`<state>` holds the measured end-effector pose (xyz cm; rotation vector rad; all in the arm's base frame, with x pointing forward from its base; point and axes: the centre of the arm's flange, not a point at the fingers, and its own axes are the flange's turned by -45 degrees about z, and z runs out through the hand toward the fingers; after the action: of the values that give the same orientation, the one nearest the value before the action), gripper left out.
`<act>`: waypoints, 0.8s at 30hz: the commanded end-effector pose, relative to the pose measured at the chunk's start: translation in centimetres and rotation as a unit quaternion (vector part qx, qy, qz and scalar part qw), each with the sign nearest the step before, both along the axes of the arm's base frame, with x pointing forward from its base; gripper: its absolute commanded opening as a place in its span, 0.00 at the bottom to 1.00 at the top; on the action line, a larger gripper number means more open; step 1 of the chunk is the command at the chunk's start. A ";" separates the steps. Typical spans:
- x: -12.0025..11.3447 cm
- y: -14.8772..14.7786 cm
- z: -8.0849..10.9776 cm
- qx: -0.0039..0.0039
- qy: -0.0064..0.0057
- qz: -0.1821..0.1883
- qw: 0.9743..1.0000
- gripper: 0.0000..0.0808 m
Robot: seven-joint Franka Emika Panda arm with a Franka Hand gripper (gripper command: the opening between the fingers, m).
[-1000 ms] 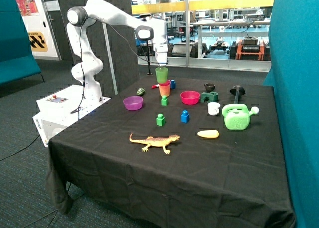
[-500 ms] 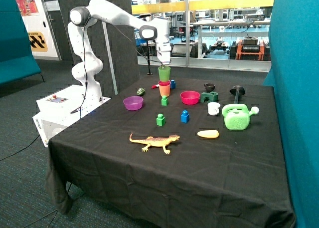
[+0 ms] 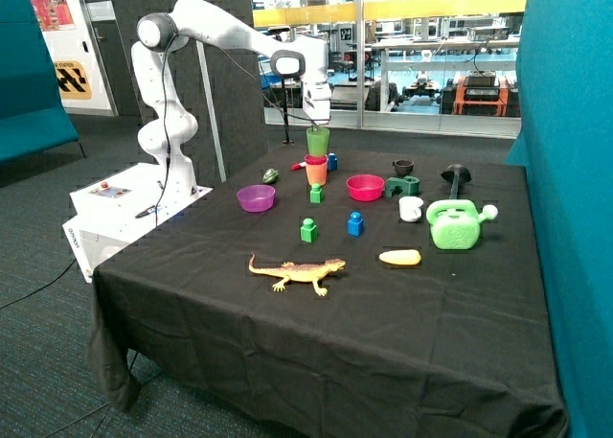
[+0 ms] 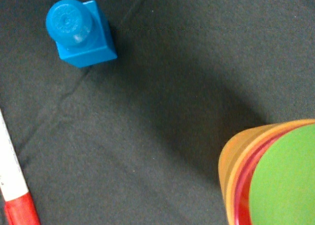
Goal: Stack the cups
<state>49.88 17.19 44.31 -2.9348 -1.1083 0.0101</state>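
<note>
Outside view: gripper (image 3: pixel 317 122) moved green cup (image 3: pixel 318 141) to the right.

Black cloth (image 3: pixel 287 333) covers the table, hanging down over the near edge.

Near edge: orange toy lizard (image 3: pixel 298 271); yellow banana-shaped piece (image 3: pixel 399 258) well apart from it.

Middle: 2 green blocks, one (image 3: pixel 308 230) near the lizard, one (image 3: pixel 315 194) farther back; blue block (image 3: pixel 355 223) beside the nearer green one.

Purple bowl (image 3: pixel 256 197) and pink bowl (image 3: pixel 365 187), apart, both upright.

Green watering can (image 3: pixel 456 223); small white mug (image 3: pixel 411 208) just beside it. Black cup (image 3: pixel 403 168) and dark green piece (image 3: pixel 404 185) behind.

Wrist view: another blue block (image 4: pixel 80 34); red-and-white marker (image 4: pixel 15 185) lying flat on the cloth.
</note>
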 end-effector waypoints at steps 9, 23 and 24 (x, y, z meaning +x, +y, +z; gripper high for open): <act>0.6 -0.7 -1.5 -0.001 -0.004 -0.009 1.000 0.00; 0.4 -1.3 -2.7 -0.001 -0.004 -0.013 1.000 0.00; 0.3 -1.3 -2.7 -0.001 -0.004 -0.014 1.000 0.00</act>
<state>50.48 16.26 42.27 -2.9506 -1.0768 0.0055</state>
